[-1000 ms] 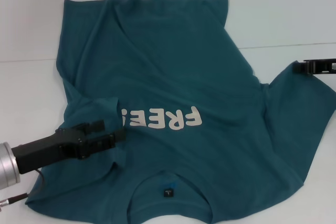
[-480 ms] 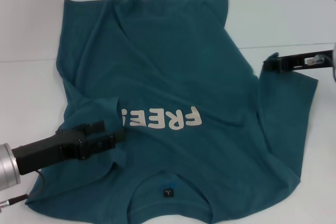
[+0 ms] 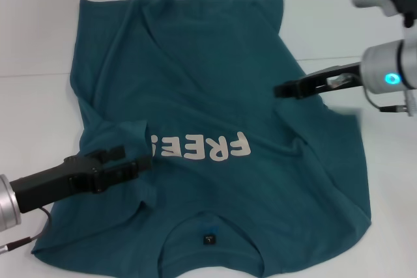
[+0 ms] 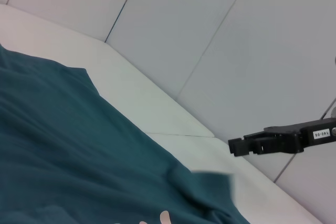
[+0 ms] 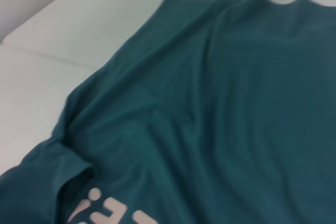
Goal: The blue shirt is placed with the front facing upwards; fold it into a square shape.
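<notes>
With our right gripper [image 3: 281,89] letting go of the blue shirt [image 3: 208,96] sleeve it drew inward and our left gripper [image 3: 140,163] open above its folded sleeve, slippage would undo the fold.

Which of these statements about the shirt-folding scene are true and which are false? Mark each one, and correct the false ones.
1. The shirt lies with its lettering facing up. True.
2. The left tool is over the folded-in sleeve beside the lettering. True.
3. The right tool is parked off the shirt on the bare table. False: it is over the shirt's right side, with the sleeve cloth drawn inward below it.
4. The neck label is at the far edge of the shirt. False: it is at the near edge, by the collar.
5. The shirt is already folded into a square. False: only the sleeves are being turned in.
</notes>
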### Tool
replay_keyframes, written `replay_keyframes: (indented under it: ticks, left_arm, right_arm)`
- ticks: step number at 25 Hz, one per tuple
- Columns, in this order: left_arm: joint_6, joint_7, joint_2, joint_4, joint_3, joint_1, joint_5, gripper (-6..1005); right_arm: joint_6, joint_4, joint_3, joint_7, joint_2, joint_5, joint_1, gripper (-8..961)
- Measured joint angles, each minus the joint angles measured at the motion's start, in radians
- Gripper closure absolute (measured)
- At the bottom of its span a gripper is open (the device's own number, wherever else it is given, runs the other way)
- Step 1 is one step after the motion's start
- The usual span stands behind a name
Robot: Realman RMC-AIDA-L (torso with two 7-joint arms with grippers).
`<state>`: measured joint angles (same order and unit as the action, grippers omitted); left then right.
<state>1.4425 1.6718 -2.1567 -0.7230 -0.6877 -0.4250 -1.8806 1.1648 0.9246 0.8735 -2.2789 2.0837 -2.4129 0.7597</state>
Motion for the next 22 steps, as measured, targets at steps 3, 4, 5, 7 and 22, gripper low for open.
replay_keyframes:
  ticks: [3,4,5,7,22]
  left_arm:
    - [-0.004,0.000,0.001,0.000,0.001,-0.002,0.000,111]
    - [-0.006,0.000,0.001,0.000,0.001,-0.002,0.000,111]
    - [-0.008,0.000,0.002,0.001,0.001,-0.003,0.000,111]
    - [-0.010,0.000,0.002,0.001,0.001,-0.004,0.000,111]
    - [-0.012,-0.001,0.003,0.001,-0.004,-0.012,-0.001,110]
  right_arm:
    - [-0.007,0.000,0.044,-0.003,0.002,0.000,0.013,678]
    - [-0.017,0.000,0.051,-0.006,0.003,0.000,0.016,656]
    - [-0.028,-0.001,0.054,-0.010,0.003,0.000,0.016,633]
    - [-0.064,-0.002,0.053,-0.024,0.003,0.001,0.011,588]
    - [-0.250,-0.096,0.012,-0.100,-0.044,-0.011,-0.090,379]
